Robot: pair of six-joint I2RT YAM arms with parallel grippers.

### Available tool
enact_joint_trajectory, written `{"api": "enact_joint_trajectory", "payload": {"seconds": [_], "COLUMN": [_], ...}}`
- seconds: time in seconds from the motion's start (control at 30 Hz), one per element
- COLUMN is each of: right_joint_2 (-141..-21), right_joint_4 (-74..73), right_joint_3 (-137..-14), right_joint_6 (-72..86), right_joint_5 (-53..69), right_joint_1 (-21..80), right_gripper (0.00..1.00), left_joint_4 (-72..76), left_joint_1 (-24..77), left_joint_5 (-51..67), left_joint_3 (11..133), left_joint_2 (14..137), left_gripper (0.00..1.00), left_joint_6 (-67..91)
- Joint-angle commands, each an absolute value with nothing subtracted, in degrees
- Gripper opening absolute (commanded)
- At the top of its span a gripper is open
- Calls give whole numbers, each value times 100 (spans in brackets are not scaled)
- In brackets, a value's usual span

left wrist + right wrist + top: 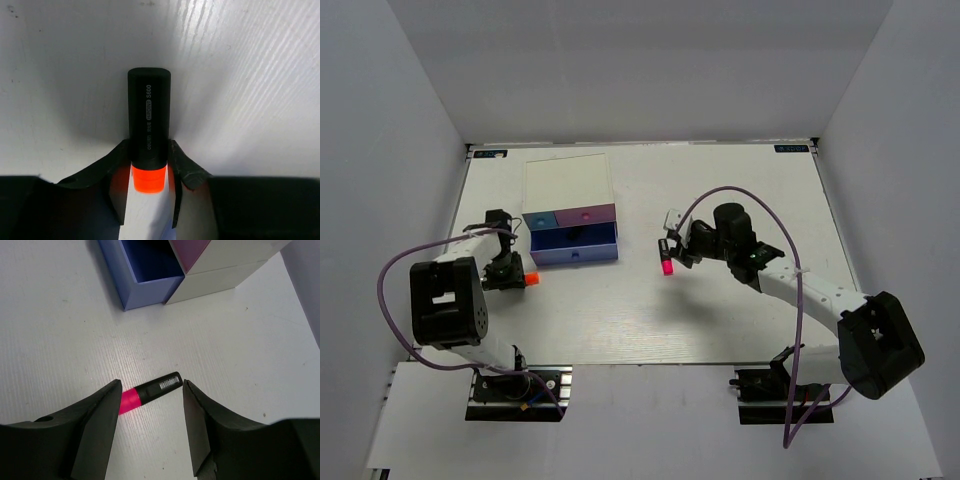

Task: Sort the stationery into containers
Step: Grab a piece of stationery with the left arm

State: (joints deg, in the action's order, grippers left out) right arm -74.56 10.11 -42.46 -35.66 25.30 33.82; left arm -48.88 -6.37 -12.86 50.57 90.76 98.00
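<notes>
White table (720,320): left pincer (148,150) clamps orange highlighter (148,110), cap pointing right; right pincer (151,385) open.

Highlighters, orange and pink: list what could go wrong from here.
1. The left gripper pinches the orange highlighter near its cap, with the long body sticking out: it may pivot or slip when lifted.
2. The pink highlighter lies slanted under the open right gripper: closing may spin or roll it away rather than catch it.
</notes>
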Motion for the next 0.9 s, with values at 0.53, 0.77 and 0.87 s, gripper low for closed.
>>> {"api": "enact_joint_trajectory", "payload": {"seconds": [0.53,0.77,0.87], "right_joint_2": [-7260,-7260,-7260], "right_joint_4": [1248,1230,1222], "right_joint_3": [-4131,-4026,-3999], "right_joint_6": [-3472,-3498,-3524], "right_joint_5": [2733,2689,2672], "right_joint_1": [3269,3252,3243], "right_gripper": [58,58,58], "left_joint_4": [-4474,-4281,-4149], "left_joint_1": [-527,-475,-361], "left_joint_5": [-317,122,246], "left_joint_3": [4412,4701,5087], "left_joint_2": [6786,6705,7004], "left_gripper": [0,0,0], "left_joint_6": [8578,8525,8525]}}
